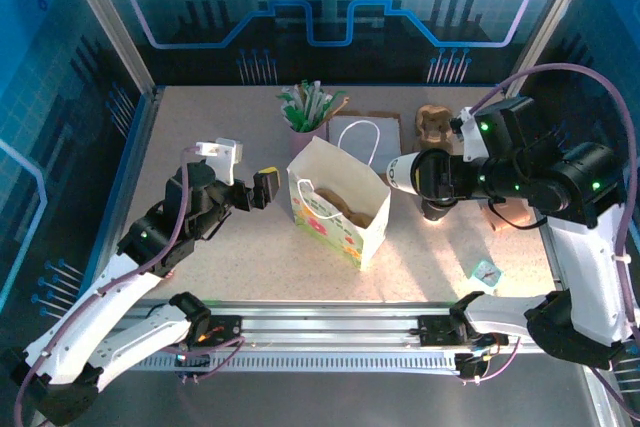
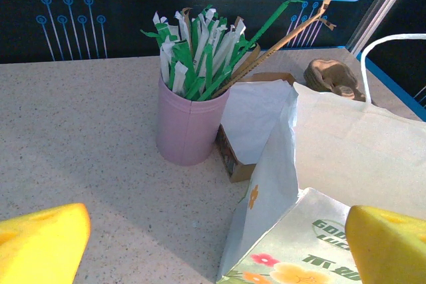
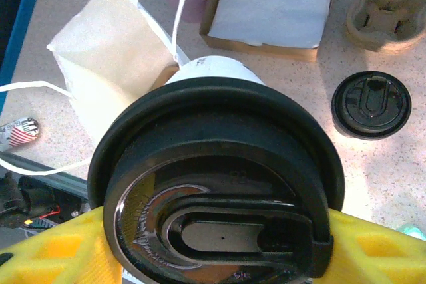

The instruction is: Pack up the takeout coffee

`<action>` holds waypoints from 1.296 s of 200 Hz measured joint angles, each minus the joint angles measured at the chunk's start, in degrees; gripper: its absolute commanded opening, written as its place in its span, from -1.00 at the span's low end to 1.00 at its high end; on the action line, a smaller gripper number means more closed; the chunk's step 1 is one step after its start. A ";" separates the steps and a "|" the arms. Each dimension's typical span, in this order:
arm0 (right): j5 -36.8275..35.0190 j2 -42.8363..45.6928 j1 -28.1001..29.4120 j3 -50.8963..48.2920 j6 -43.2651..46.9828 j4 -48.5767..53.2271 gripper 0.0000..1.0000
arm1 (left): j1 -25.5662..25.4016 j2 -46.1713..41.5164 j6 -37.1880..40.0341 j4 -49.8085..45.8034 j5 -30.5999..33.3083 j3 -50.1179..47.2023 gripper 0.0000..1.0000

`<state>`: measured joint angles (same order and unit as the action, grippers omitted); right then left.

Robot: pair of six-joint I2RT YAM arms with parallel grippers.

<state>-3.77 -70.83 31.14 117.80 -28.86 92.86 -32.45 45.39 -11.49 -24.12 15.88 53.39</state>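
R claw clamped on takeout coffee cup, held in air just right of paper bag, above counter. Cup is tilted, long axis slanting: base pts down twd bag, black lid twd wrist cam. Body white, tapered; lid glossy, seated on rim. L claw wide open, empty, left of bag.
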 measured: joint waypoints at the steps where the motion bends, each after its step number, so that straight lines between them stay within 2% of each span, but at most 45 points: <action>1: 0.02 0.00 0.00 0.04 0.00 0.00 0.12 | -0.02 0.00 0.00 0.00 0.00 0.00 0.98; 38: 1.84 -0.07 0.52 1.57 0.00 0.00 0.08 | 0.00 0.11 0.00 0.00 0.00 0.00 0.99; 71: 2.08 -1.53 3.91 1.60 -0.28 0.00 0.06 | 0.00 0.24 0.00 -0.02 0.00 0.00 0.99; 149: -3.39 -8.57 12.76 2.60 -2.43 0.00 0.04 | -0.02 0.33 0.00 0.00 0.02 0.00 0.99; 259: -7.87 -17.90 17.49 2.21 -2.84 0.00 0.01 | 0.00 0.31 0.00 -0.02 0.00 0.00 0.98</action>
<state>-11.64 -88.73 48.62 120.01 -31.70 92.86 -32.45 45.69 -11.49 -24.14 15.88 53.39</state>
